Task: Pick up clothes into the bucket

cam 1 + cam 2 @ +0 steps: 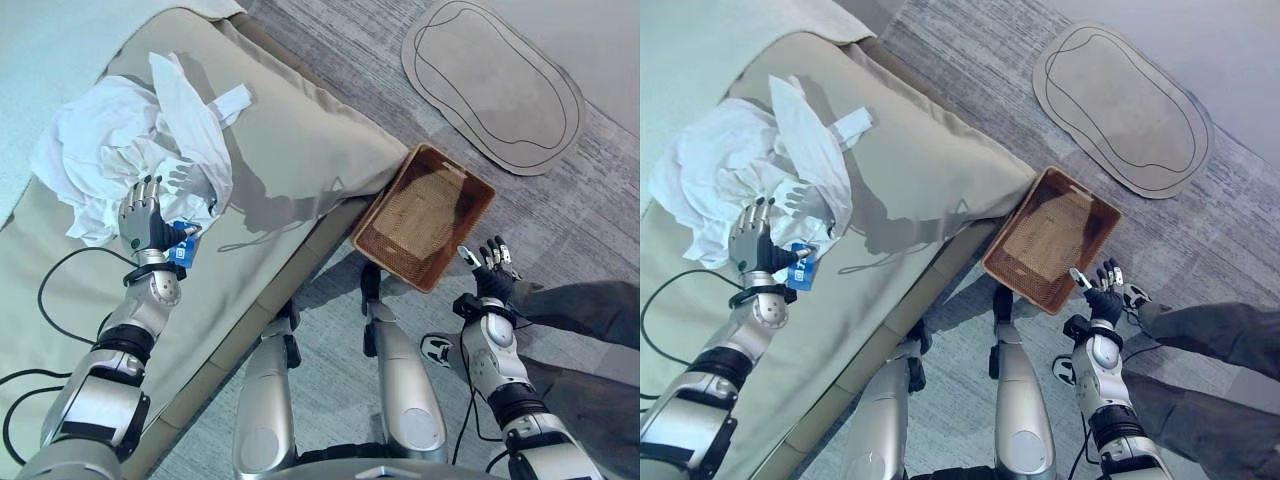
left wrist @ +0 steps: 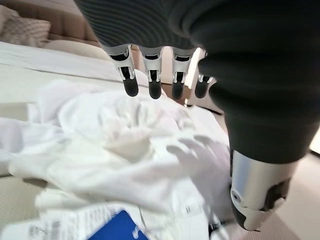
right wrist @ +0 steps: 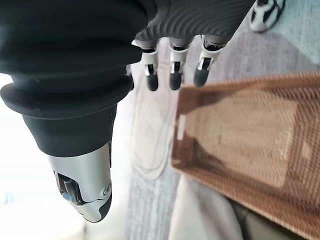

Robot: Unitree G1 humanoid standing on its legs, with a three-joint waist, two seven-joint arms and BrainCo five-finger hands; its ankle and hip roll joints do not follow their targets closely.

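Hovering left hand (image 1: 143, 222) over labelled white clothes (image 1: 120, 150)

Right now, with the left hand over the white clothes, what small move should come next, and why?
Probably lower the left hand onto the white clothes and close its fingers. They look straight and just above the bunched cloth, holding nothing. The wicker basket on the floor is empty, and the right hand waits open beside it.

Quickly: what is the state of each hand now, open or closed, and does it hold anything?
Left hand: open, holding nothing, above the white clothes.
Right hand: open, holding nothing, beside the wicker basket.
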